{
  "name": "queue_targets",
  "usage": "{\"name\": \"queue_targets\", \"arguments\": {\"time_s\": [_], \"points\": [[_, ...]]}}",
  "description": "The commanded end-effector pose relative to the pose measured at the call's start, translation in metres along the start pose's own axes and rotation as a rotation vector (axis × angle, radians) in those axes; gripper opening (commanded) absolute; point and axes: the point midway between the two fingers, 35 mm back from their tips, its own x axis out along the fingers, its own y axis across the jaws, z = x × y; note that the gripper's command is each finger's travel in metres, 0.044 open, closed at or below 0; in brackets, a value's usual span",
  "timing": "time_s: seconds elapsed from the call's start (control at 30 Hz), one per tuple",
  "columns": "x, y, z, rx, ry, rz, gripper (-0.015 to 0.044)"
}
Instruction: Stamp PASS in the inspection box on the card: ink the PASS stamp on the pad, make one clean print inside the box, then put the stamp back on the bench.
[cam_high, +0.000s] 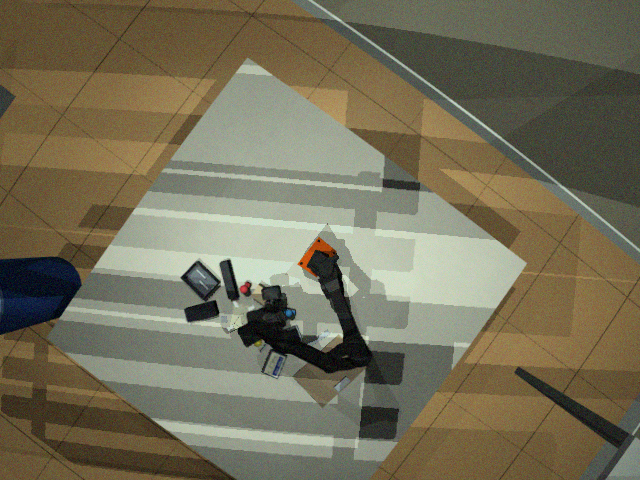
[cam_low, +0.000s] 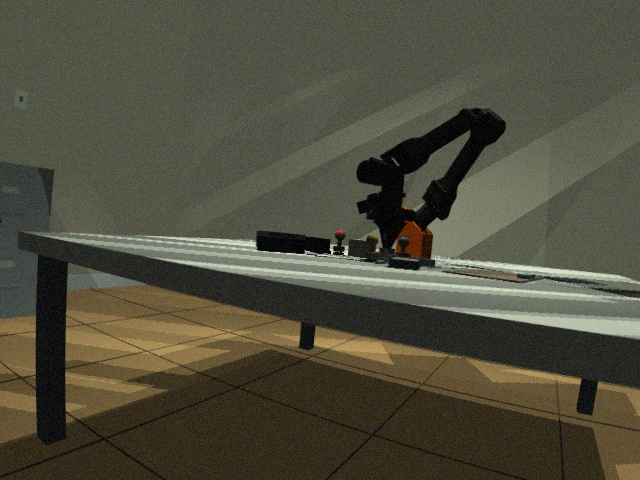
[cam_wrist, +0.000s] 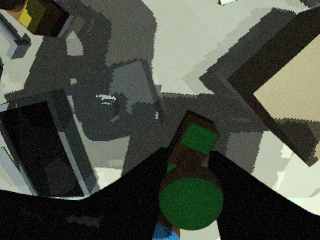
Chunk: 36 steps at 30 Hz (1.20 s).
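My gripper (cam_wrist: 188, 156) (cam_high: 272, 301) (cam_low: 386, 241) points down at the table and is shut on the green-knobbed stamp (cam_wrist: 191, 203), whose brown body with a green label (cam_wrist: 198, 139) reaches down to the table top. A blue-knobbed stamp (cam_high: 290, 313) (cam_low: 403, 241) stands right beside it. A dark ink pad in a grey rim (cam_wrist: 40, 150) lies to the left in the wrist view. A card with blue markings (cam_high: 273, 363) lies near my gripper. In the top and exterior views the wrist hides the green stamp.
A red-knobbed stamp (cam_high: 246, 285) (cam_low: 339, 235) and a yellow-knobbed stamp (cam_high: 257, 343) (cam_low: 372, 239) (cam_wrist: 27, 12) stand nearby. Black boxes (cam_high: 200, 279) (cam_high: 201, 310) (cam_low: 292, 241) lie to the left. A tan block (cam_wrist: 294, 94) lies at the right. The arm's orange base (cam_high: 311, 254) (cam_low: 413, 235) stands behind.
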Motion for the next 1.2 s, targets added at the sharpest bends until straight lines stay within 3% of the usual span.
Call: {"name": "queue_targets", "arguments": {"time_s": [0.0,1.17], "points": [[-0.003,0.000,0.001,-0.005,-0.003,-0.005,0.0000],[-0.019,-0.001,0.002,-0.004,-0.005,-0.008,0.0000]]}}
